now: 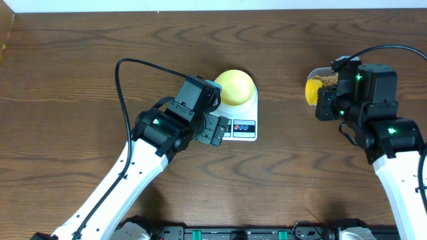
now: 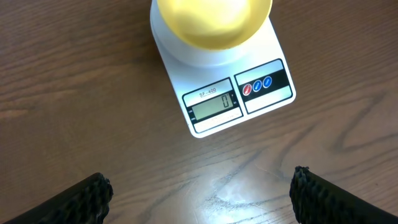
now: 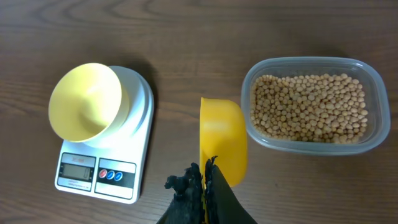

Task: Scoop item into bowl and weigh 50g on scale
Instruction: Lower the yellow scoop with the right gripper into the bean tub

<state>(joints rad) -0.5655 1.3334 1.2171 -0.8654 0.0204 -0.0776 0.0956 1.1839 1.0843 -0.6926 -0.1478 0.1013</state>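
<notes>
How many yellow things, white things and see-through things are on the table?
Yellow: 1, the bowl
White: 1, the scale
See-through: 1, the tub with the beans in it
Total: 3

The counter (image 3: 186, 37) is dark brown wood with wavy grain. The scale (image 3: 140, 146) is white, its display (image 2: 213, 107) grey with a dark zero, beside a black panel carrying red and blue buttons (image 2: 257, 85). The bowl (image 3: 87, 102) is pale yellow, the scoop (image 3: 222, 140) a brighter yellow. The beans (image 3: 308, 106) are tan-beige in a clear tub (image 3: 311, 145). The left fingers (image 2: 323, 198) are black.
</notes>
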